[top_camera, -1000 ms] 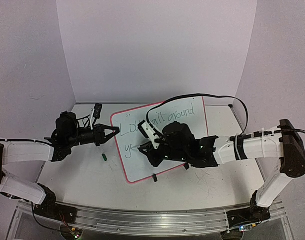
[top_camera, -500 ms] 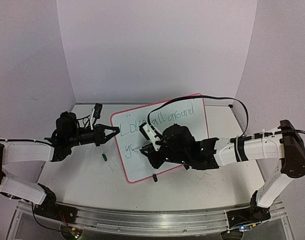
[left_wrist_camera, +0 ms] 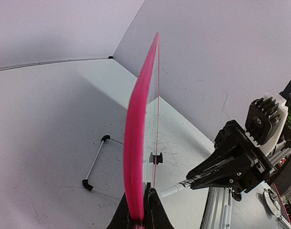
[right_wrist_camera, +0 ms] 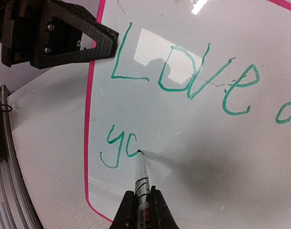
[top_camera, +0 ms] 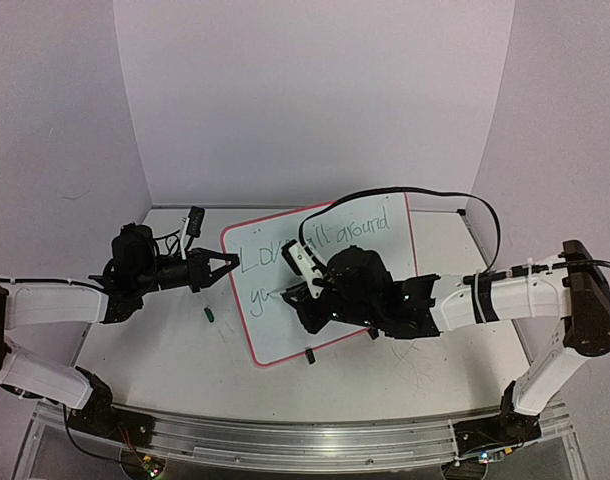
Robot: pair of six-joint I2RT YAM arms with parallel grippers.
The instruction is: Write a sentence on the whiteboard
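The whiteboard [top_camera: 285, 335] with its pink rim stands tilted over the table. My left gripper [top_camera: 230, 264] is shut on its left rim [left_wrist_camera: 137, 143], which the left wrist view shows edge-on between the jaws [left_wrist_camera: 144, 210]. The sentence [right_wrist_camera: 183, 81] in green reads "Love all around" on the top line [top_camera: 330, 235], with "yc" started below. My right gripper [right_wrist_camera: 140, 205] is shut on a white marker [right_wrist_camera: 141, 174]. The marker tip touches the board at the end of the open "c". From above, the right gripper [top_camera: 297, 290] hovers over the board's left half and hides part of the writing.
A small green cap [top_camera: 210, 314] lies on the table left of the board. A black clip [top_camera: 311, 354] sits on the board's near edge. A thin white rod with black ends [left_wrist_camera: 95, 164] lies on the tabletop. A black cable [top_camera: 425, 197] arcs over the board's far right corner.
My right gripper has shifted slightly with the marker along the second line of writing. The left gripper and the board have stayed in place.
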